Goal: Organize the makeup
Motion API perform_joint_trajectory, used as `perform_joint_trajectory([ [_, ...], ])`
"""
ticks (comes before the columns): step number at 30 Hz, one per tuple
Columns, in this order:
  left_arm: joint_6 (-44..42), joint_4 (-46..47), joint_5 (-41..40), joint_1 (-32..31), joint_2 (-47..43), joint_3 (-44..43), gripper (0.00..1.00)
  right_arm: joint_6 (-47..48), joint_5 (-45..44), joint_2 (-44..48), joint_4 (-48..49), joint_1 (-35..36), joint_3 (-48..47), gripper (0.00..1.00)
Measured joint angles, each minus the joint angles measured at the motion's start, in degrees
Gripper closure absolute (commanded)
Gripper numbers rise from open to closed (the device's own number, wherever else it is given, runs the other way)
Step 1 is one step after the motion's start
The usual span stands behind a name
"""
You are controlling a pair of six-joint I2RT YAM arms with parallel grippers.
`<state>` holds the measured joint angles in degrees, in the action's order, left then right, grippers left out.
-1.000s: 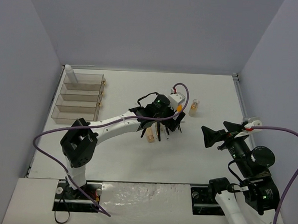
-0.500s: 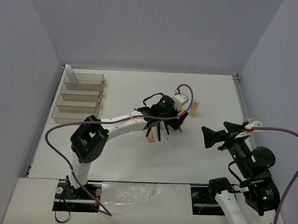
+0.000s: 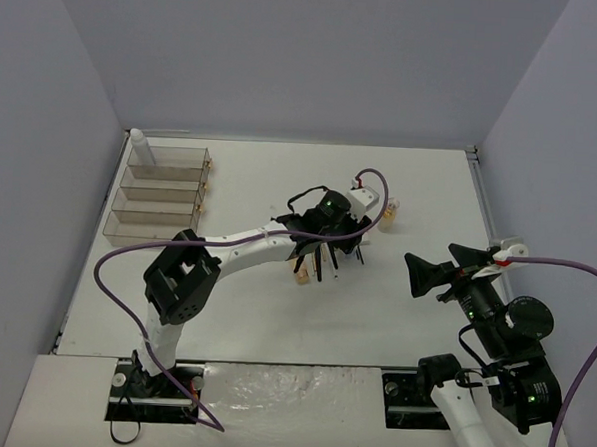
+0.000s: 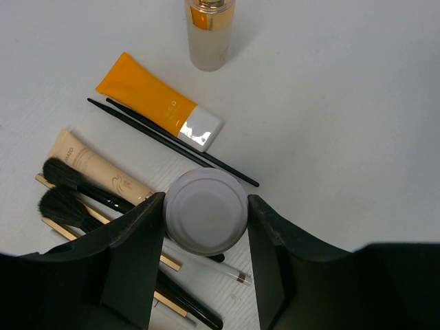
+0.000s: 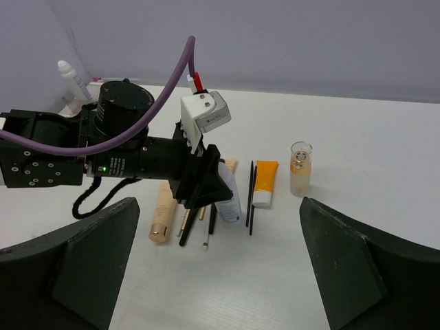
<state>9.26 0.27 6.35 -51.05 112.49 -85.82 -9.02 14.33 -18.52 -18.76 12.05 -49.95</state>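
Note:
The makeup lies in a cluster at mid-table. My left gripper [image 4: 206,206] reaches at a slant to a standing white-grey bottle [image 4: 206,212], and both fingers touch its sides. Beside it lie an orange tube [image 4: 155,100], a beige tube [image 4: 96,168], two fluffy black brushes [image 4: 65,175], two thin black brushes [image 4: 172,141] and wooden sticks. A gold-capped glass vial [image 4: 210,34] stands just beyond. In the right wrist view the same bottle [image 5: 230,199] stands between the left gripper's fingers. My right gripper [image 5: 227,275] hangs open at the right, well away from the cluster, with nothing in it.
A clear tiered drawer box [image 3: 160,196] sits at the far left. A second white bottle [image 3: 142,150] stands at the box's back end. The left arm's purple cable [image 3: 375,192] loops above the cluster.
The left gripper's jaws have come together from wide open onto the white-grey bottle. Its arm shifted a little to the right. The right arm has barely moved.

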Motion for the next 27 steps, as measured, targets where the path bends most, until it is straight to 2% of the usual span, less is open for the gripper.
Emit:
perform_joint_trajectory([
  [4,0.04,0.09,0.09,0.0,0.02,0.0,0.98,0.0,0.0,0.01,-0.02,0.0,0.0,0.0],
  [12,0.36,-1.49,1.08,0.0,-1.46,0.03,0.99,-0.02,0.0,0.02,-0.38,0.0,-0.11,0.0],
  [19,0.24,-7.08,-2.76,0.76,-10.55,-0.6,1.0,-0.04,-0.04,-0.22,-0.48,0.0,-1.0,0.0],
  [23,0.02,-10.03,-5.61,5.2,-14.99,-2.88,1.0,-0.09,-0.04,-1.92,-0.48,0.0,-1.29,0.0],
  [27,-0.01,-12.06,-7.35,15.56,-17.3,-4.31,1.0,-0.03,-0.04,-5.38,-0.48,0.0,-1.38,0.0],
])
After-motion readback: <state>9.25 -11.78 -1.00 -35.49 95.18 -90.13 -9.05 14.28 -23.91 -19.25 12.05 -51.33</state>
